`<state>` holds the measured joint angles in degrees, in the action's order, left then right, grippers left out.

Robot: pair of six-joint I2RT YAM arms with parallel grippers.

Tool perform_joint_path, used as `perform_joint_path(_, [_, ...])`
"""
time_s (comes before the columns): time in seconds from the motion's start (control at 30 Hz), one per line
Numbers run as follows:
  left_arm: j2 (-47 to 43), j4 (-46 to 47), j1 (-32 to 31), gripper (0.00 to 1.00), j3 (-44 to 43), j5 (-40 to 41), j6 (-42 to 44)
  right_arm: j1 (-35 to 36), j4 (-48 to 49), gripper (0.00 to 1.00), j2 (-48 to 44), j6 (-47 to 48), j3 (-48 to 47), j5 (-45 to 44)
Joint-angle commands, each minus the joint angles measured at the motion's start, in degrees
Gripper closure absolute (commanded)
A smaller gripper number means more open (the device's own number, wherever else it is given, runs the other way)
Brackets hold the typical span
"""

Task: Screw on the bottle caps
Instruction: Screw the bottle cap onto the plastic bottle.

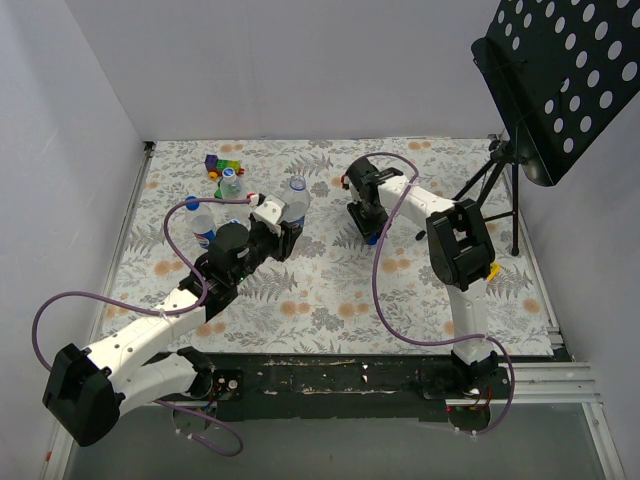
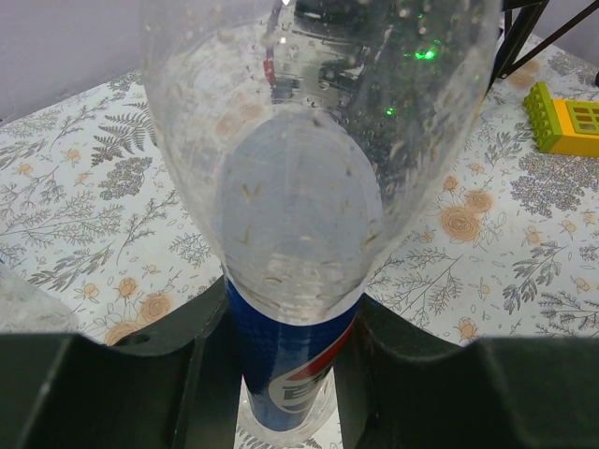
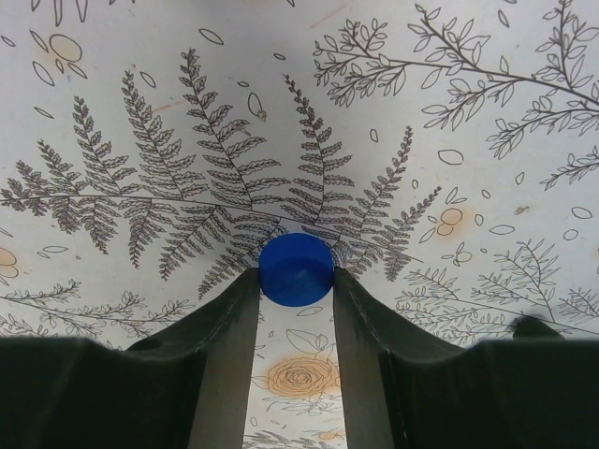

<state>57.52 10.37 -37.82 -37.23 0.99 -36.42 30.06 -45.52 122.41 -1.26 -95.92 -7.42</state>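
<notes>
Cap pickup step: right hand [image 3: 296, 282] about to close on a blue cap [image 3: 296, 267] down at the tabletop [image 3: 140, 112], left hand [image 2: 292, 337] clamped on the upright Pepsi bottle [image 2: 298, 187] well apart, so next likely calls for carrying the cap over, seating it square on the neck, then twisting.

The one marking with any design to it is in the left wrist view, on the clear plastic drink bottle [image 2: 309, 187]. A deep blue wrap label [image 2: 281, 360] around its lower body carries a white-outlined curved emblem with a red stripe at the label's right edge. It looks like part of the Pepsi mark, but no letters can be read. In the top view, a second clear plastic bottle [image 1: 200, 218] standing at the left of the flower-printed counter [image 1: 320, 290] wears a blue band [image 1: 206, 237], too small to read.
</notes>
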Motion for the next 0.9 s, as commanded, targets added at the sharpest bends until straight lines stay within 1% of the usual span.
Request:
perform_joint_path(0.0, [-1.44,0.97,0.38,0.72,-0.3,-0.73,0.3,-0.09,-1.06,0.56,0.9,0.11,-2.61,-0.4])
perform_joint_path(0.17, [-1.53,0.97,0.38,0.72,-0.3,-0.91,0.3,-0.18,-1.06,0.55,0.99,0.11,-2.52,0.3])
perform_joint_path(0.23, [-1.44,0.97,0.47,0.72,-0.3,-0.99,0.3,-0.27,-1.06,0.53,0.99,0.2,-2.52,0.48])
perform_joint_path(0.33, [-1.53,0.97,0.38,0.72,-0.3,-0.99,0.39,-0.44,-1.06,0.53,0.99,0.29,-2.43,0.83])
perform_joint_path(0.47, [-1.53,0.88,0.38,0.72,-0.38,-0.99,0.48,-0.53,-1.5,0.59,0.46,0.38,-2.61,0.91])
perform_joint_path(0.53, [-1.44,0.88,0.56,0.72,-0.3,-3.27,0.65,-0.53,-1.94,0.66,-0.59,0.46,-2.52,1.35])
perform_joint_path(0.57, [-1.36,0.79,0.47,0.72,-0.38,-3.8,0.74,-0.53,-2.12,0.68,-1.46,0.73,-2.34,1.7])
perform_joint_path(0.7, [-1.44,0.61,0.56,0.72,-0.47,-6.96,1.53,-0.44,-2.65,0.69,-7.35,1.08,-0.24,4.07])
perform_joint_path(0.83, [-1.27,0.0,0.56,0.72,-0.56,-12.05,3.11,0.08,-4.14,0.69,-14.81,5.29,1.78,6.89])
perform_joint_path(0.87, [-1.18,-0.61,0.56,0.71,-0.82,-13.81,3.55,0.6,-4.75,0.69,-16.83,6.26,2.31,9.33])
